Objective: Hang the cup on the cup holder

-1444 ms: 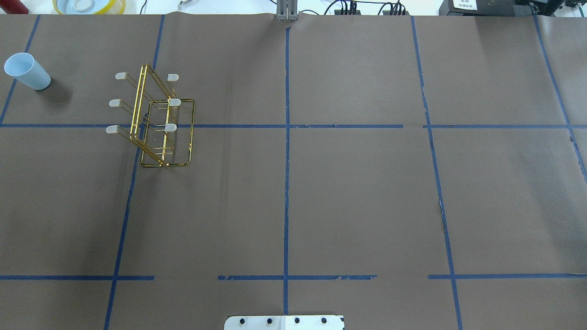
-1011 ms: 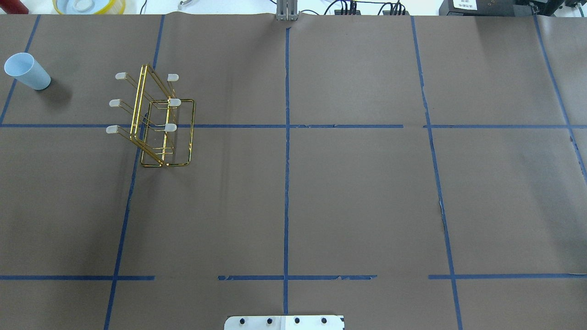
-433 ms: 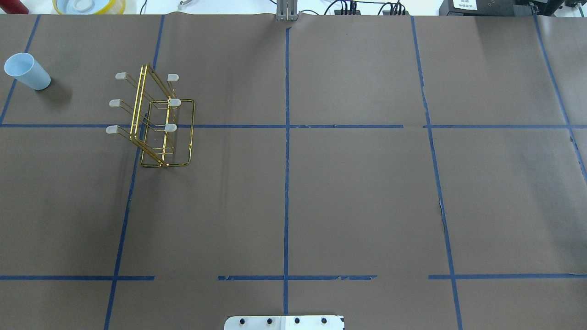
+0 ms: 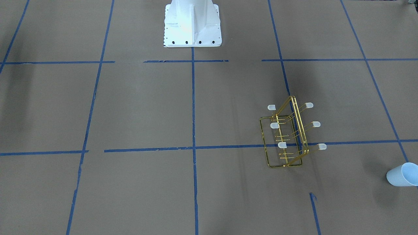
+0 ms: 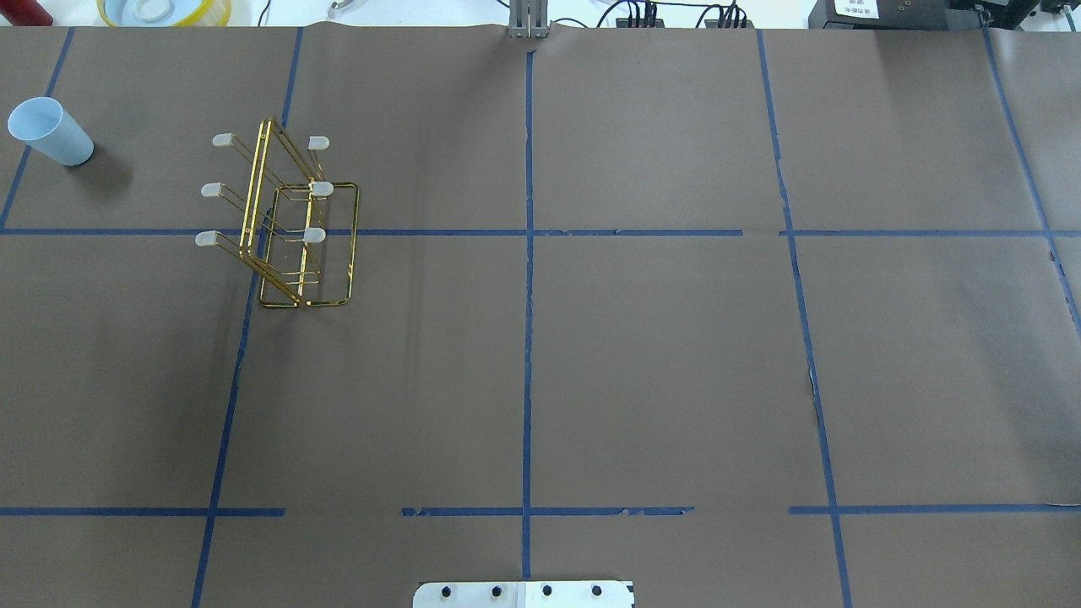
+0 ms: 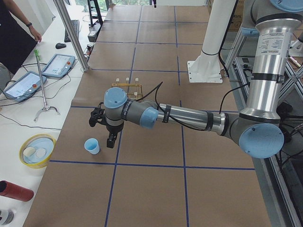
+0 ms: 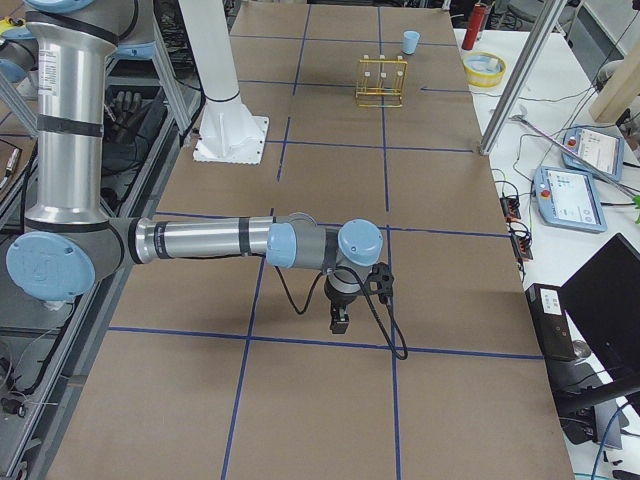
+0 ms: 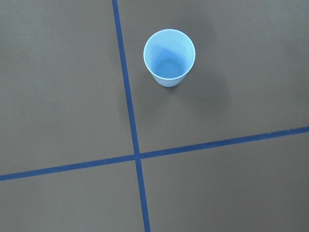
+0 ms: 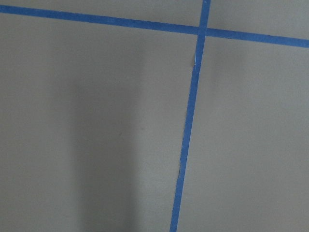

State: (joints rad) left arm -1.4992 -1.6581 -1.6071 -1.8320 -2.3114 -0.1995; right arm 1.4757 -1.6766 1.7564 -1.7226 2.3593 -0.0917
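The pale blue cup [image 5: 49, 132] stands upright, mouth up, at the table's far left; it also shows in the front view [image 4: 402, 175] and, from above, in the left wrist view [image 8: 169, 58]. The gold wire cup holder [image 5: 287, 221] stands to its right, its capped prongs bare [image 4: 289, 135]. My left gripper [image 6: 110, 141] hangs above the table just beside the cup [image 6: 92, 146], apart from it. My right gripper [image 7: 338, 320] hangs over bare paper far from both. Each gripper shows in a side view only, so I cannot tell whether it is open or shut.
The white robot base [image 4: 192, 24] stands at mid-table on the robot's side. Past the table's far edge are a yellow-rimmed bowl [image 6: 35, 150], a red cylinder [image 6: 14, 190], two tablets [image 6: 57, 64], a metal post [image 6: 71, 35] and an operator [image 6: 16, 30].
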